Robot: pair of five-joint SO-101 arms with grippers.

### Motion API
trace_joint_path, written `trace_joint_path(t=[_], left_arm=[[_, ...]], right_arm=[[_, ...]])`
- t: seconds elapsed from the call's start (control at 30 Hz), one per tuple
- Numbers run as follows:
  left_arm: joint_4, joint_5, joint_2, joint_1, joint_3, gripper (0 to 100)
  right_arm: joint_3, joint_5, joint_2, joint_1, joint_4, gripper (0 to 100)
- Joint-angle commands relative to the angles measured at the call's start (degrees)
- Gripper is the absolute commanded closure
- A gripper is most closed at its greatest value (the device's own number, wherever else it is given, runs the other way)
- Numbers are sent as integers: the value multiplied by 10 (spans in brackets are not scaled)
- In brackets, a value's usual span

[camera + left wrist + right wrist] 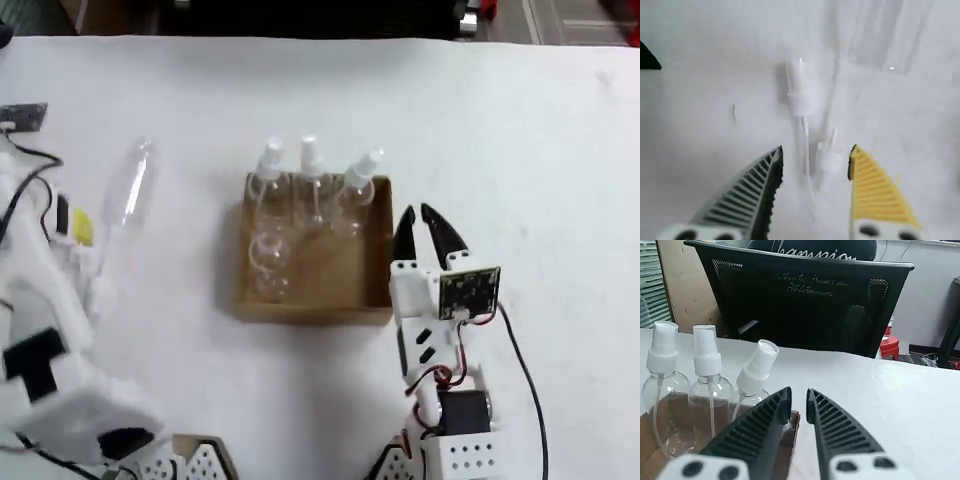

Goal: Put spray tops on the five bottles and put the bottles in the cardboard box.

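Observation:
The cardboard box (310, 308) sits mid-table. Three clear bottles with white spray tops (312, 172) stand along its far wall, seen close up in the right wrist view (707, 370). A fourth bottle (268, 255) stands in the box without a top. A fifth clear bottle (130, 185) lies on the table to the left. Two loose spray tops lie on the table in the left wrist view: one (799, 95) farther off, one (827, 157) between the fingers of my open left gripper (815, 150). My right gripper (417, 214) hovers by the box's right wall, slightly open and empty (798, 392).
The left arm's white body (40, 320) and its cables fill the table's left edge. A black mesh chair (805, 295) stands behind the far table edge. Bare white table lies right of the box.

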Motion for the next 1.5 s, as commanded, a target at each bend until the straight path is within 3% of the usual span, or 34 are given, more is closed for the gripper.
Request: trace_joint_path(t=[0.0, 0.63, 0.8, 0.9, 1.07, 1.23, 1.47], left_arm=[[18, 37, 62, 15, -103, 781], [11, 104, 364, 22, -365, 784], [12, 101, 376, 15, -376, 849], [44, 96, 376, 13, -376, 862], [62, 11, 376, 15, -377, 861], [72, 2, 375, 9, -380, 860], [194, -9, 381, -13, -548, 860]], right_arm=[[4, 7, -5, -2, 1, 954], [4, 8, -5, -1, -1, 954], [4, 8, -5, -1, -1, 954], [4, 8, -5, -1, -1, 953], [4, 8, -5, -1, -1, 952], [4, 8, -5, -1, -2, 951], [4, 8, -5, -1, -2, 950]])
